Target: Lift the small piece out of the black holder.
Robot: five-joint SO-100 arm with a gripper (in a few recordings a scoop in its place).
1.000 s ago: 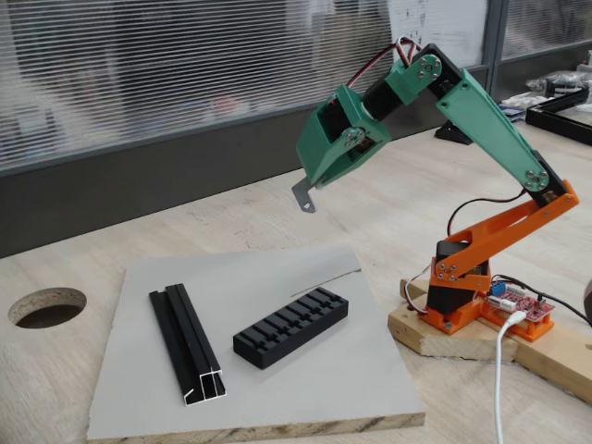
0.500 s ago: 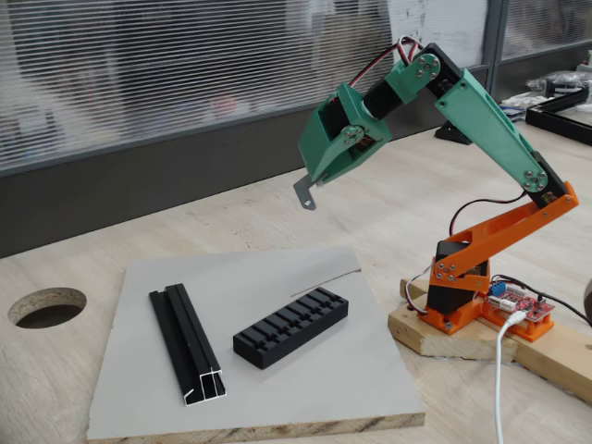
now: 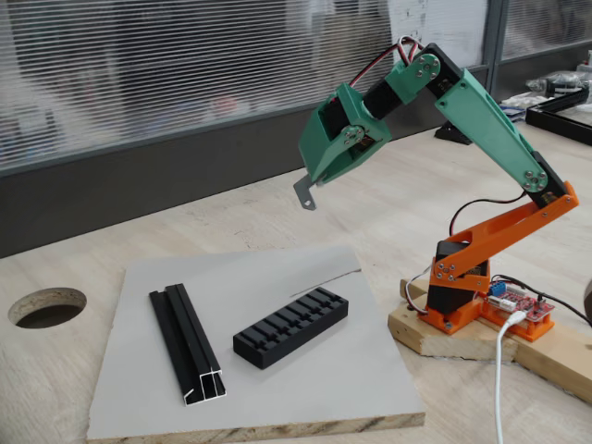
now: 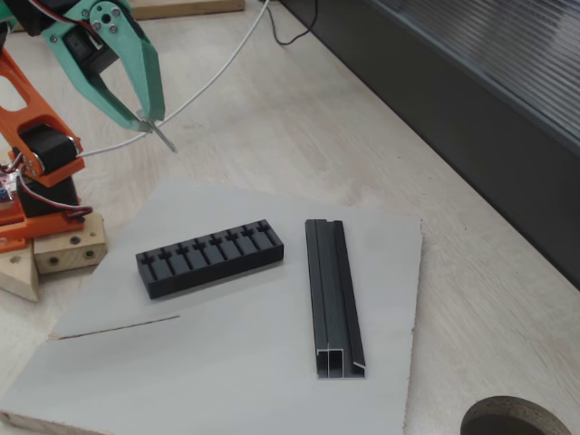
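Jaws (image 3: pixel 311 186) aloft, small piece (image 3: pixel 303 192) clamped

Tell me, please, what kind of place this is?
Probably an office or lab workbench: a wooden table with a round cable hole, a ribbed translucent panel behind it, and a bare circuit board beside the arm's base.

Even, soft daylight, fairly bright, no hard shadows. Faint soft shadow under the black holder (image 3: pixel 290 326) & rail (image 3: pixel 188 342). Panel behind looks hazy, bg slightly soft. Both fixed views sharp enough, no motion blur, no glare.
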